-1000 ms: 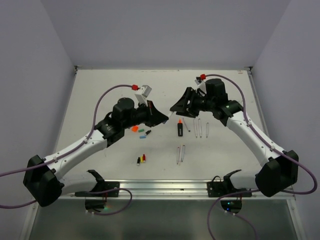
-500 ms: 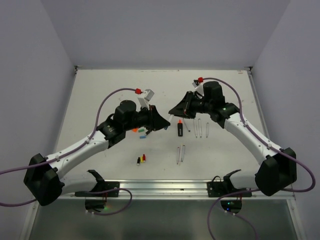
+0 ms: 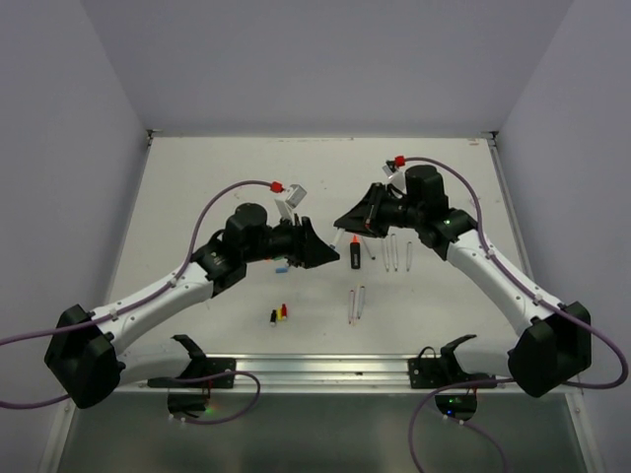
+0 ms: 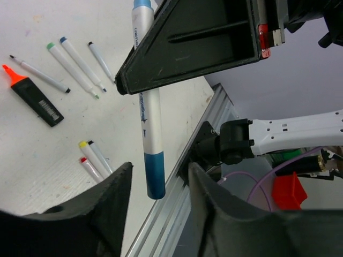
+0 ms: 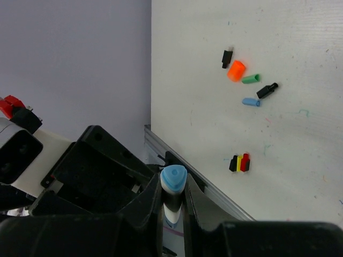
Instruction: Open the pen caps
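Right gripper (image 5: 172, 199) clamped on blue pen (image 4: 147, 118), mid-barrel. Left gripper (image 4: 159, 170) wide; dark blue cap (image 4: 155, 176) sits between its fingers, touching neither. Advice: centre left on cap only, close firmly, pull straight along barrel. Right grip must not slip.

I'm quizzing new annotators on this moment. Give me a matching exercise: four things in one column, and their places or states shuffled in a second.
Things
1. blue-ended pen
2. black highlighter
3. orange cap
4. left gripper

Places or states
A. open, fingers either side of a dark blue pen end
B. loose on the table, next to the green cap
C. clamped in the right gripper
D. lying flat, orange tip bare

Pairs: 1-C, 2-D, 3-B, 4-A
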You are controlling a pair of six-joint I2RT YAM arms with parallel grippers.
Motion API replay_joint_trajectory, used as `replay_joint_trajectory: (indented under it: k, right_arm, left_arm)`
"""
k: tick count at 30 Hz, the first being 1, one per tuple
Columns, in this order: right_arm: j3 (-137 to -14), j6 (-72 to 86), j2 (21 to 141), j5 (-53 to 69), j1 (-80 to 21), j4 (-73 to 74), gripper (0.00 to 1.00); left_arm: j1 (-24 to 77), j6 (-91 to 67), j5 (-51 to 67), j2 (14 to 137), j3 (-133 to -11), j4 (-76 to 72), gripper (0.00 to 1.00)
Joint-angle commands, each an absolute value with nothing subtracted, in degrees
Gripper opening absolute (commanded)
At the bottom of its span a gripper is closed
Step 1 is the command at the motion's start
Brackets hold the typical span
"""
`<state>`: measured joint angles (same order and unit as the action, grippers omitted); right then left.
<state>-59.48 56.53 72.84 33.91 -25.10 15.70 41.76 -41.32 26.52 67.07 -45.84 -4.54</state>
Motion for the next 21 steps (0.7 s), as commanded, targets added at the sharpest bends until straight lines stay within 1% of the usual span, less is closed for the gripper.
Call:
replay_joint_trajectory:
  k: [1,2,4,5,6,10,15,20,21]
  right_arm:
    - [-59.7,57.8,70.9,34.5,-25.2,13.6,0.0]
    - [-59.6,57.8,70.8,34.5,-25.2,13.5,0.0]
    - [-59.2,58.1,70.6,35.2,-25.2,12.7,0.0]
    - [-58.9,58.1,70.6,35.7,-25.2,12.2,0.0]
    - [-58.6,58.1,70.6,36.2,-25.2,11.1,0.0]
    - [-56.3,59.0,69.9,40.1,-24.8,3.4,0.0]
    - [-53.2,64.3,69.9,46.8,-24.3,-15.7,0.0]
    - [-52.9,64.7,69.3,44.5,-23.6,-16.8,0.0]
    - [-52.6,65.3,69.2,44.3,-23.5,-19.1,0.0]
  left_arm:
    - [42.0,-42.4,30.7,66.5,-44.9,-9.5,0.45]
    - [42.0,-43.0,31.5,66.7,-44.5,-10.7,0.35]
    - [42.0,-43.9,33.5,67.1,-43.9,-14.0,0.21]
    - [42.0,-44.0,36.0,67.3,-43.7,-15.2,0.08]
    - [42.0,-44.2,37.3,67.3,-43.3,-16.6,0.0]
    - [42.0,-49.1,47.2,67.8,-40.7,-29.5,0.0]
    - [42.0,-54.5,50.1,64.3,-34.7,-37.7,0.0]
    - [42.0,-59.4,50.9,57.9,-28.8,-42.3,0.0]
    - [42.0,-60.2,50.9,56.6,-26.4,-43.4,0.0]
